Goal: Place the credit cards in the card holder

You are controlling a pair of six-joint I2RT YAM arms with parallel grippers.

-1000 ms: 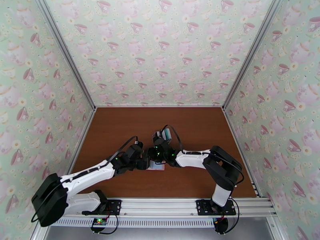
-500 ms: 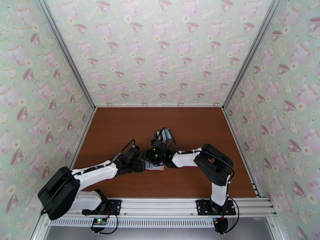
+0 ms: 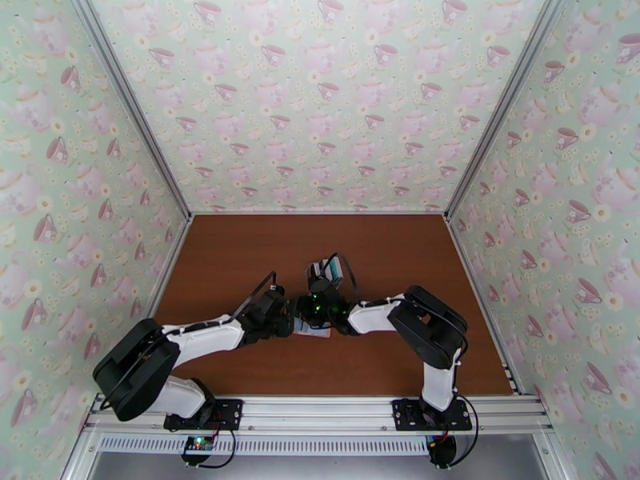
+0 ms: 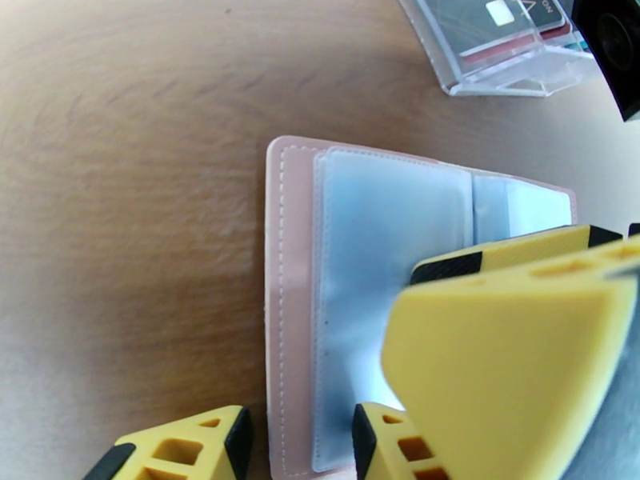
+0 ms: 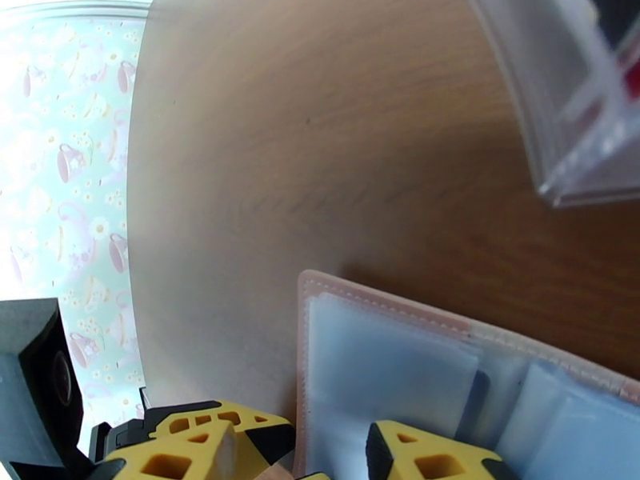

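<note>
Yellow, black-edged fingers of the left claw (image 4: 300,432) stand apart and straddle the near left edge of the card holder (image 4: 384,234). A sliver of table shows between the outer finger and the pink border, so it is released, not clamped. Right claw (image 5: 328,443) is also parted and grasps nothing: one finger sits over a pale blue pocket, the other is just beside the holder's edge above bare wood. In the left wrist view its big yellow finger lies over the holder's lower right part. Card holder lies open and flat on the brown wood table (image 4: 120,194), pink stitched border outside, blue-grey pockets facing up; cannot tell if any pocket holds a card. Beyond it, near but not touching, is a clear slotted rack (image 4: 512,70) with the credit cards (image 4: 480,10) in it: a dark one with a white patch in front, a red edge behind. In the top view both arms meet mid-table over the holder, rack just behind them. Teacup wallpaper (image 3: 320,98) covers the walls.
</note>
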